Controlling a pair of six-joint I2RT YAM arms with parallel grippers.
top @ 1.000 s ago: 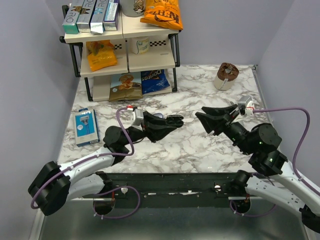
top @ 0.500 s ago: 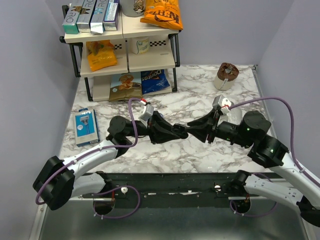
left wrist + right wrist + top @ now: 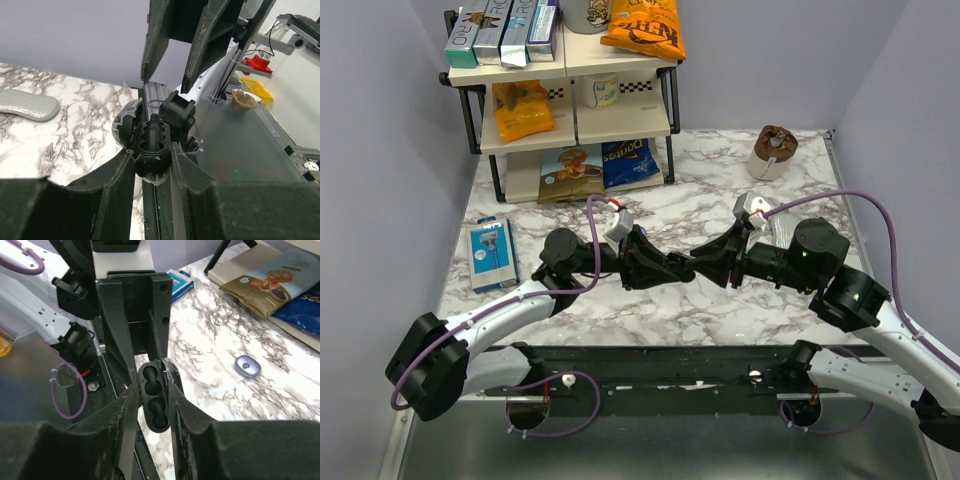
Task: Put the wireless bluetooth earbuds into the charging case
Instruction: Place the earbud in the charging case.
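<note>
only l gripper (image 3: 150,152) clamped on black two-well plastic charging case (image 3: 156,412); wells looked empty, no earbuds seen, insertion undone.

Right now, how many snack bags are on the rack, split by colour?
Orange bags: 2
Brown bag: 1
Blue bag: 1
Total: 4

Blue bag (image 3: 625,160) under the shelf apparently reads "Doritos".
</note>
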